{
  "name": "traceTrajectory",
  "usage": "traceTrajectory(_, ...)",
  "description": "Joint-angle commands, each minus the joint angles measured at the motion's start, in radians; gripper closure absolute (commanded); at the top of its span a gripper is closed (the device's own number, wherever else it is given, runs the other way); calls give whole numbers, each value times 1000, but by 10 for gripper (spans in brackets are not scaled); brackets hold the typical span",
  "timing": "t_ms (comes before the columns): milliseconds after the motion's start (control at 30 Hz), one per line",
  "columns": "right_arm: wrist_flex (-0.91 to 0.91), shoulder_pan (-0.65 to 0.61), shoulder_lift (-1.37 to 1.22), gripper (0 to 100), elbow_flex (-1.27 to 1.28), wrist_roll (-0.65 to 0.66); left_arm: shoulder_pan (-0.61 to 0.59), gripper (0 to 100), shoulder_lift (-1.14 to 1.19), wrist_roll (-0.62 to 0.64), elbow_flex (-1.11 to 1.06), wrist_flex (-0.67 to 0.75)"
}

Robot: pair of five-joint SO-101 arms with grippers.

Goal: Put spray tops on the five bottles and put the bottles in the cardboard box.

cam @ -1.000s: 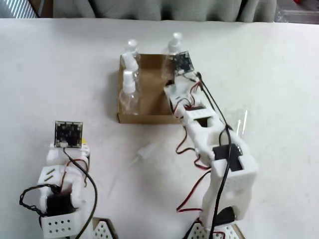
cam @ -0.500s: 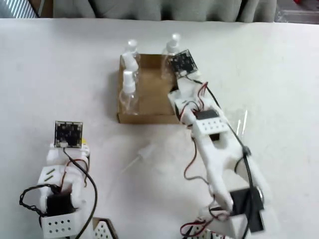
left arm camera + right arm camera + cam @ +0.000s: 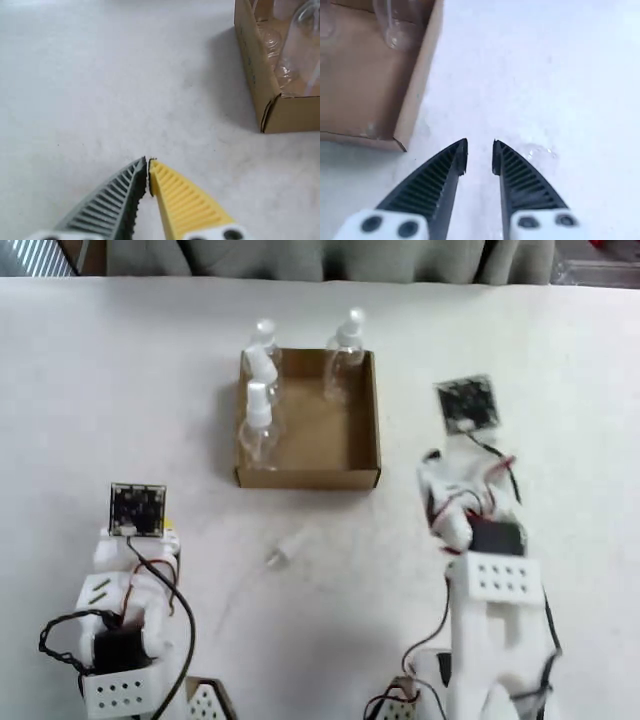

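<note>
The cardboard box sits mid-table with several clear bottles with spray tops standing in it: three along its left wall and one at the back right. A small clear spray part lies on the table in front of the box. My right gripper is slightly open and empty, low over bare table just right of the box's corner. My left gripper is shut on nothing, near the table's front left, well short of the box.
The right arm stretches from the front edge up the table's right side, its camera board level with the box. The left arm is folded at the front left. A faint clear glint lies by the right fingertips.
The right arm has pulled back out of the box and swung right, over bare table. The back-right bottle stays standing in the box. The left arm has not moved.
</note>
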State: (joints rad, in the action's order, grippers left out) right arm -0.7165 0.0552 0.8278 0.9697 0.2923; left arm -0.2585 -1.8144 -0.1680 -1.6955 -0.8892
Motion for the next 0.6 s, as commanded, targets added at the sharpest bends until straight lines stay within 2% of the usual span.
traceTrajectory(0,-97,82,114,940,14,6,-7,980,-13,-12,2,-11)
traceTrajectory(233,-150,147,282,935,104,-216,-7,980,-13,-12,2,-12)
traceTrajectory(400,-145,101,412,935,238,-91,-7,980,-13,-12,2,-44)
traceTrajectory(567,-136,45,536,935,364,-92,-2,980,-13,-12,2,-44)
